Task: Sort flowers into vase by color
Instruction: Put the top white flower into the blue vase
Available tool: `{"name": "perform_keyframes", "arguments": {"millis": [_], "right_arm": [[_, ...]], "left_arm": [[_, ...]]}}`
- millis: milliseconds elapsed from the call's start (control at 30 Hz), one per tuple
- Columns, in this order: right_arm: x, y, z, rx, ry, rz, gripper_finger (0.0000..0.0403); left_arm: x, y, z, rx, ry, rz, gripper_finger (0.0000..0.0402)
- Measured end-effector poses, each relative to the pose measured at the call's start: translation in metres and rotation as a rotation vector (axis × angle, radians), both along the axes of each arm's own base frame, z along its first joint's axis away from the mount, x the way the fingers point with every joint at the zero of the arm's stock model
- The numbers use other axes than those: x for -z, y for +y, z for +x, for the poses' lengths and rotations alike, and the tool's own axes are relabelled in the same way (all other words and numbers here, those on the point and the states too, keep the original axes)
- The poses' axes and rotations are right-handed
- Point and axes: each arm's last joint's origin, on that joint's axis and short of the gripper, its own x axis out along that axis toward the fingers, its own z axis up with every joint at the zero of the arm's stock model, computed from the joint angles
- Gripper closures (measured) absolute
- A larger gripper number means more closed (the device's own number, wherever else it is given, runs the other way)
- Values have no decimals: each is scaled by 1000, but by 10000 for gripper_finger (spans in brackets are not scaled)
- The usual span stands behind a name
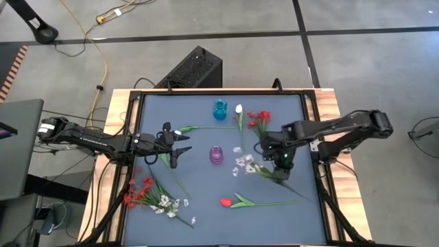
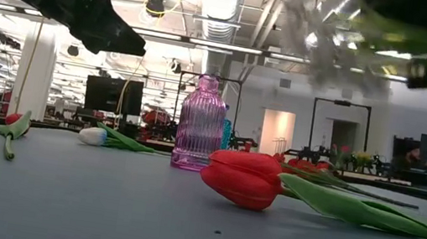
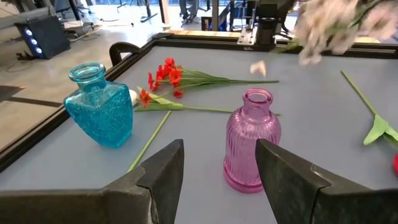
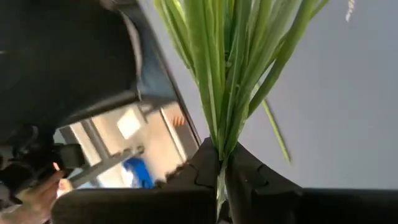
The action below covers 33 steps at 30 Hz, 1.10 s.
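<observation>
The right gripper clamps the green stem of a white spray, whose blossoms hang just left of it, near the purple vase. The left gripper hovers open and empty, left of that vase.

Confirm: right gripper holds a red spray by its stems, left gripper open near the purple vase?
Not quite. The spray in the right gripper has white blooms, not red, as the high view shows. The left gripper is open near the purple vase.
</observation>
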Motion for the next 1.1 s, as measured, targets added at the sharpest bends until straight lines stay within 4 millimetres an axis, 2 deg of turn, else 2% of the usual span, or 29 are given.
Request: {"name": "perform_keyframes", "arguments": {"millis": [133,300,433,567,667,867,1000,1100], "right_arm": [[-23,-9,10,11,-381,-137,362],[-49,-23,31,6,-900,-466,361],[-60,-38,49,5,-1162,-751,361],[-57,-69,67,70,-1235,-939,362],[-53,-106,74,175,-1242,-1031,363],[-52,-178,66,422,-1289,-1025,364],[-39,-209,63,499,-1253,-1049,364],[-25,-224,66,516,-1222,-1059,364]], "left_arm": [[0,0,0,-2,2,9,212],[0,1,0,-8,4,19,212],[0,1,0,-12,-1,3,212],[0,0,0,-7,-3,-20,212],[0,0,0,-9,-3,-18,212],[1,0,0,-13,2,-13,212],[1,1,-1,-44,14,9,212],[2,2,-1,-72,23,25,212]]}}
